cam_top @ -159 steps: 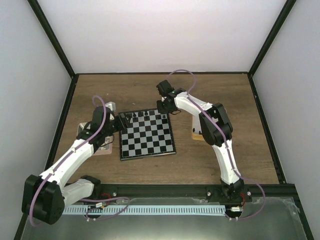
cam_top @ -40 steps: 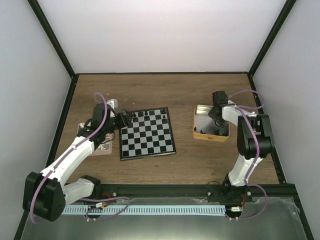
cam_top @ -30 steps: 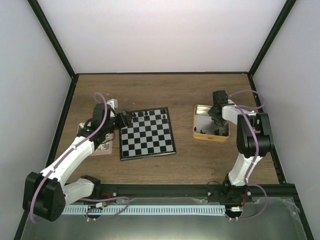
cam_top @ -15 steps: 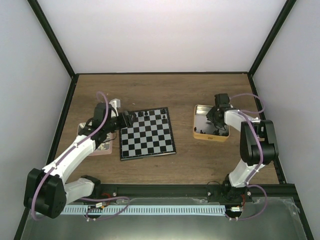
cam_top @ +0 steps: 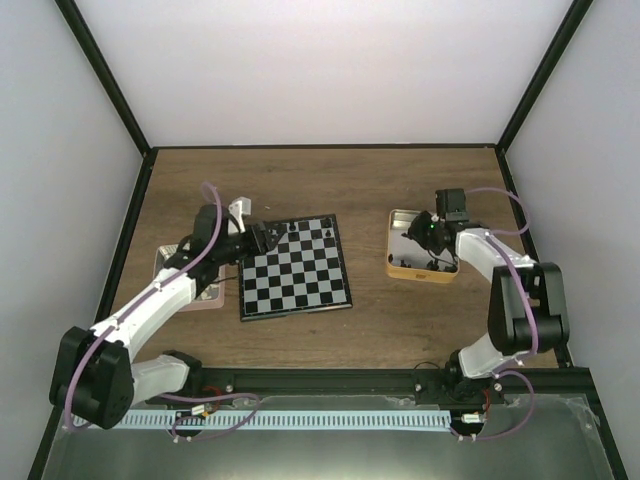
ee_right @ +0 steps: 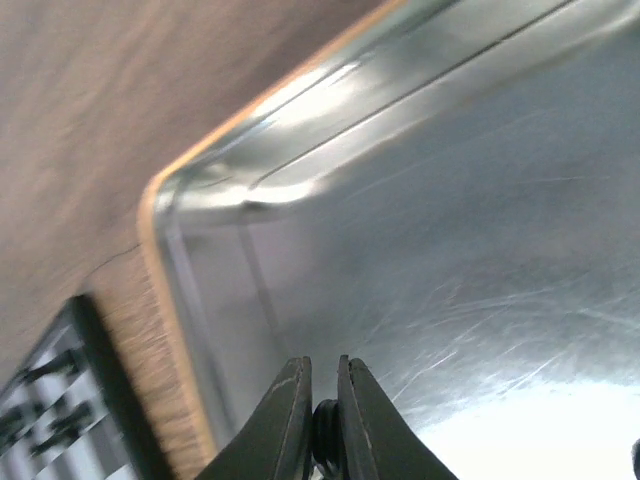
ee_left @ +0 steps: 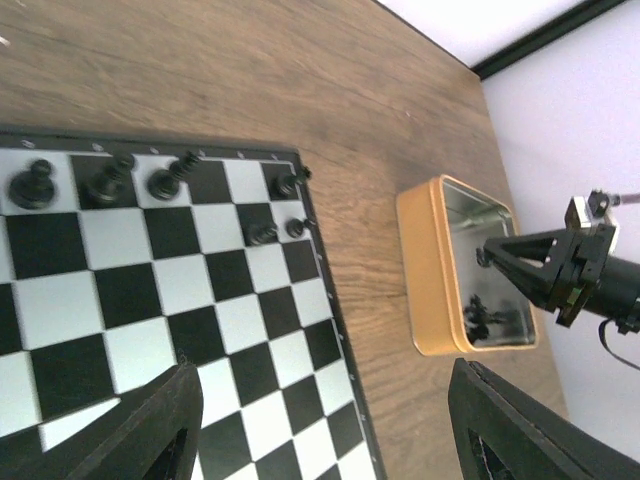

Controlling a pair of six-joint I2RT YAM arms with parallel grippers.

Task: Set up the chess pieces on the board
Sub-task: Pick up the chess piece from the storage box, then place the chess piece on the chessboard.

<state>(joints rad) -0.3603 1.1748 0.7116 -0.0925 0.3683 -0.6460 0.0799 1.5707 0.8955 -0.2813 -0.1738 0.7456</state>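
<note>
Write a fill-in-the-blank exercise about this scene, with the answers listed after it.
1. The left gripper is ____ above the board.
2. The right gripper, over the tin, is ____ on a chess piece.
3. In the top view, the tin lies to the ____ of the board.
Answers: open; shut; right

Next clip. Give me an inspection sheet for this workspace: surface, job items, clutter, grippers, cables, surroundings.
Surface: brown wooden table.
Job's things: chessboard lies flat; at least six black pieces sit near its far edge; more pieces lie in the tin.
Clutter: pink tray left of the chessboard, partly under the left arm.
Grippers: left gripper open above the chessboard; right gripper shut on what looks like a dark piece, over the tin.
Cables: a purple cable loops along each arm.
Surroundings: white walls, black frame; a long white slotted strip and a grey surface in front of the table.
</note>
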